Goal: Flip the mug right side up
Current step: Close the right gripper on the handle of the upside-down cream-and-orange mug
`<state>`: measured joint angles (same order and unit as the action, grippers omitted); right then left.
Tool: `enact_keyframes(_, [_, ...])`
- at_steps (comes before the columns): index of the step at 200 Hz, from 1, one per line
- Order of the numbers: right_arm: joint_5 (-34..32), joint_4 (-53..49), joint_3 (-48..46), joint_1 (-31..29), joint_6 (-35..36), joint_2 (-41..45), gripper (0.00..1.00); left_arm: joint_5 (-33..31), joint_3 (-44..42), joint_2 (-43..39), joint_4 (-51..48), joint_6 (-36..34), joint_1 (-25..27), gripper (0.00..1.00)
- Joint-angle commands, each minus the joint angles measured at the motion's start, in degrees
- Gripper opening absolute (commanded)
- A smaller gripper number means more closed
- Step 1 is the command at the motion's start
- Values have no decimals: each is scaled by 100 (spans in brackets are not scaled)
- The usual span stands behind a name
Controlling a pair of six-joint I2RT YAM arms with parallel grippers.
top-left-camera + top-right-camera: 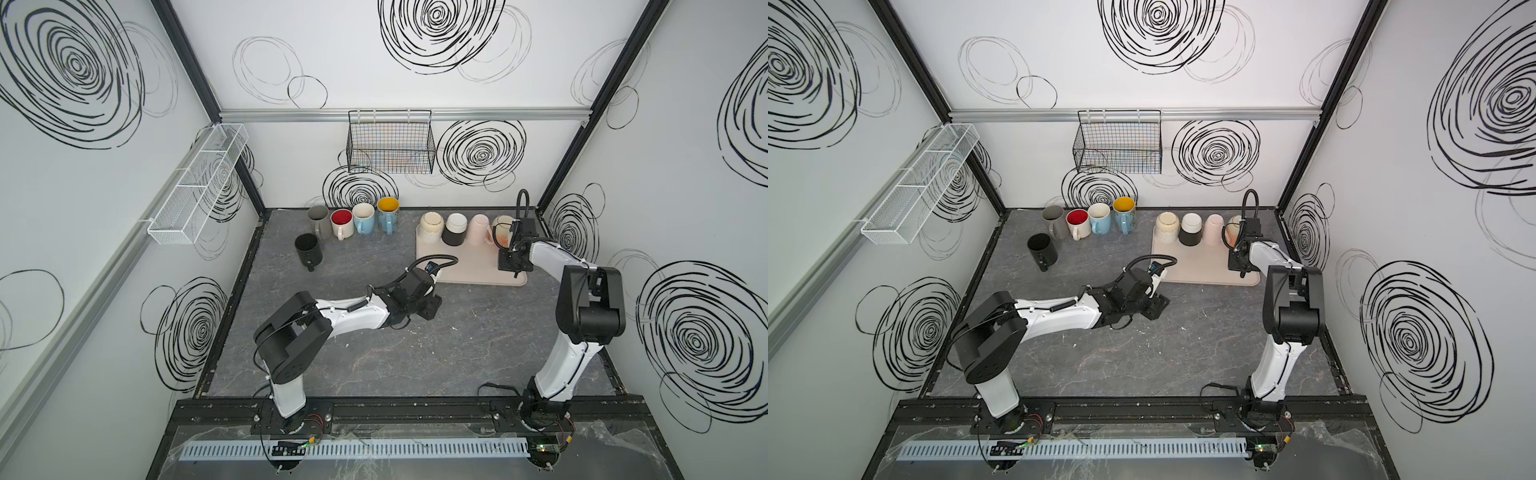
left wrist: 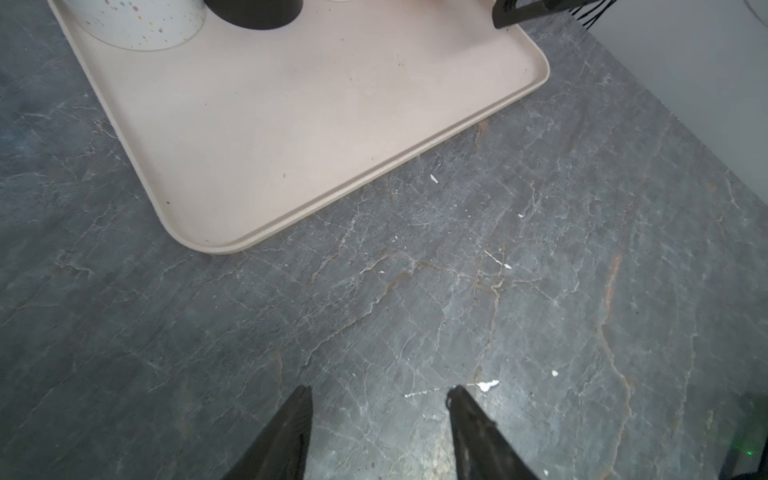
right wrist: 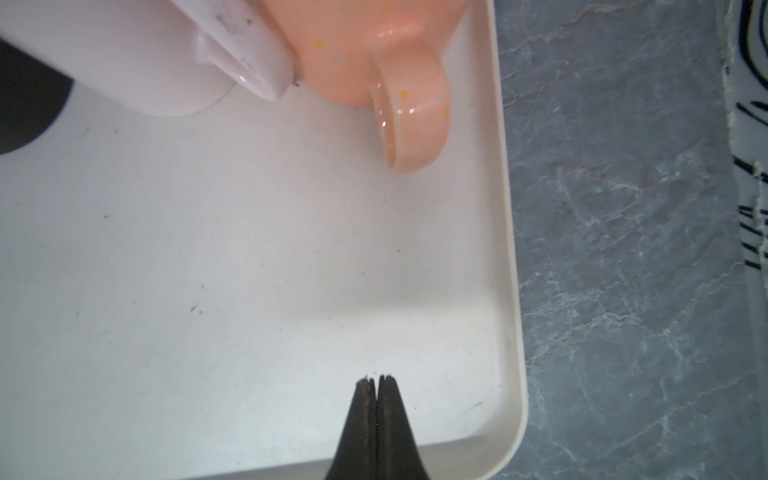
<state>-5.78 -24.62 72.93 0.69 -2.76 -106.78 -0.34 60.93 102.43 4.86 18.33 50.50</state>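
Several mugs stand mouth down on the beige tray [image 1: 469,266]: cream speckled [image 1: 430,228], black-and-white [image 1: 456,229], pink [image 1: 479,228] and a peach speckled mug [image 1: 500,237], which is partly hidden behind my right wrist. In the right wrist view the peach mug [image 3: 374,50] shows its handle [image 3: 415,120] beside the pink one [image 3: 145,54]. My right gripper [image 3: 376,378] is shut and empty. It hangs over the tray's near right corner [image 1: 515,274], apart from the peach mug. My left gripper [image 2: 380,395] is open and empty over the table, just off the tray's near left corner.
Upright mugs line the back left: grey [image 1: 318,218], white with red inside [image 1: 341,222], blue [image 1: 363,218] and blue with yellow inside [image 1: 388,214]. A black one [image 1: 308,247] stands in front. A wire basket [image 1: 390,143] hangs on the back wall and a white mesh shelf [image 1: 199,183] on the left wall.
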Motion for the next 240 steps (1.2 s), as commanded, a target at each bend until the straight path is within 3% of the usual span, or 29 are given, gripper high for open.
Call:
enact_keyframes(1, [13,156,-112,-88,-64,236,0,-144,-126,-219,265,101,61,56])
enact_keyframes(18, [-17,212,0,-67,-109,198,0,-141,-164,-258,285,118,74,56])
enact_keyframes(66, [-195,11,930,-8,-93,-360,22,-120,-109,-296,253,92,65,56])
enact_keyframes(90, [-230,-173,1450,36,-41,-728,40,-85,-21,-244,228,62,39,56])
enact_keyframes(107, [-305,-306,1776,59,2,-966,46,-30,39,-183,198,36,0,56])
enact_keyframes(175, [-475,-542,2452,268,259,-1680,48,194,190,55,232,11,-176,56])
enact_keyframes(240, [-205,-531,2754,360,495,-1928,42,324,349,346,204,-5,-275,56])
